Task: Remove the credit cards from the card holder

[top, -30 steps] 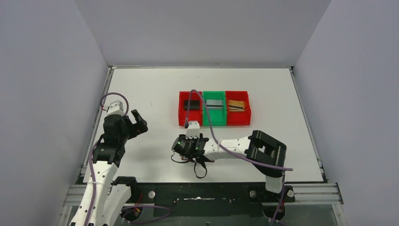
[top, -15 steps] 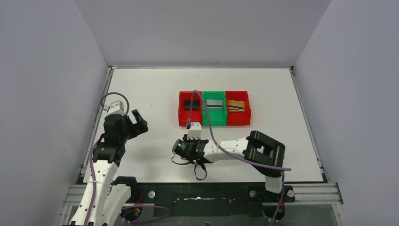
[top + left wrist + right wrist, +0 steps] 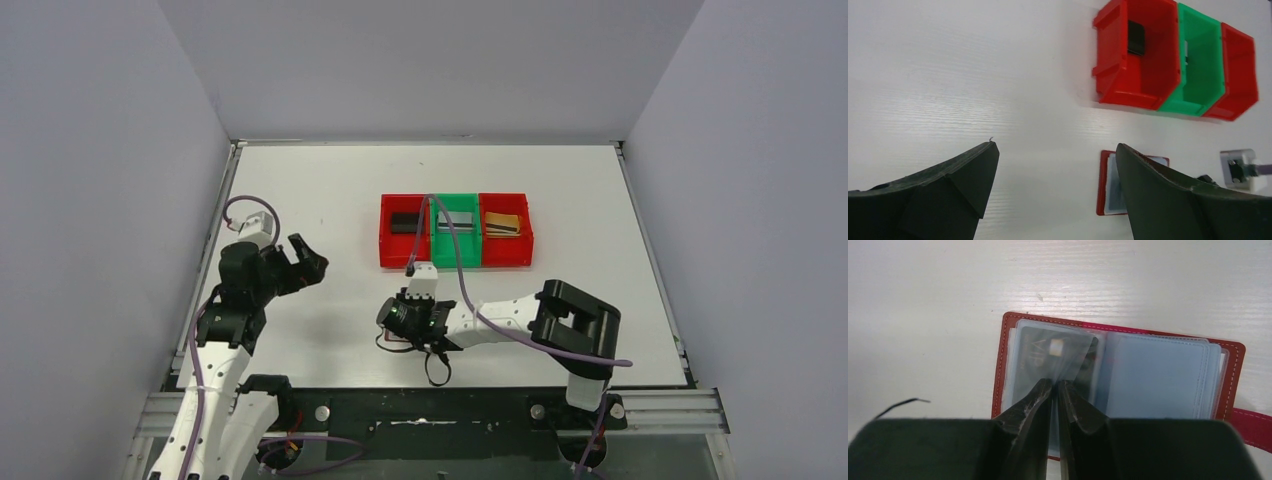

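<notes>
The dark red card holder (image 3: 1233, 370) lies open on the white table, its clear bluish sleeves up. It also shows in the left wrist view as the holder (image 3: 1108, 185), and from above as a red edge (image 3: 398, 343) under my right wrist. A dark credit card (image 3: 1048, 357) with a chip sits in the left sleeve, which is lifted and skewed. My right gripper (image 3: 1055, 385) is shut on that sleeve's lower edge, card inside. My left gripper (image 3: 305, 262) hovers open to the left of the holder, nothing between its fingers (image 3: 973, 170).
Three joined bins stand behind the holder: a red bin (image 3: 384, 235) with a black card (image 3: 405, 222), a green bin (image 3: 455, 258) with a silver card (image 3: 455, 220), and a red bin (image 3: 527, 240) with a gold card (image 3: 502, 224). Grey walls enclose the table.
My right gripper has closed from half open onto the sleeve and shifted slightly right and nearer. My left gripper has moved a little to the right, toward the holder.
</notes>
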`<action>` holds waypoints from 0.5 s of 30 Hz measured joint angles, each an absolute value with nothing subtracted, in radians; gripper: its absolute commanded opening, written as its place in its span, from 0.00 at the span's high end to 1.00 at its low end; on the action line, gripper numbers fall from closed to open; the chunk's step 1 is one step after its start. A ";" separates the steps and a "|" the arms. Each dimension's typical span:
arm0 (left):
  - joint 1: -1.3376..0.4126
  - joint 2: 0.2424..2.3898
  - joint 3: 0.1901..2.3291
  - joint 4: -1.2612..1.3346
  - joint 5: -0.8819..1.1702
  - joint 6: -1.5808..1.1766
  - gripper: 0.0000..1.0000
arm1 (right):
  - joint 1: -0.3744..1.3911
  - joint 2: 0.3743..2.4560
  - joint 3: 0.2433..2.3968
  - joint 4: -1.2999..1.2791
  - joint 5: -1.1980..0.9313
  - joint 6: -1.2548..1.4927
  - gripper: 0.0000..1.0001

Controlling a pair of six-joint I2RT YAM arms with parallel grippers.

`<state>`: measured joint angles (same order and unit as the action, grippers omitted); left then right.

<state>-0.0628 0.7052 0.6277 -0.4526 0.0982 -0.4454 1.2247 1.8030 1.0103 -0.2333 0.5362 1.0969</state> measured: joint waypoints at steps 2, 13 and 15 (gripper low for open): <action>-0.063 0.707 0.627 -0.441 0.173 -0.460 0.20 | 1.225 1.800 1.003 -0.225 0.534 1.097 0.93; -0.202 0.732 0.526 -0.327 0.383 -0.608 0.25 | 1.225 1.723 0.915 -0.150 0.507 1.093 0.99; -0.269 0.733 0.500 -0.306 0.376 -0.636 0.25 | 1.223 1.698 0.890 -0.127 0.502 1.093 0.99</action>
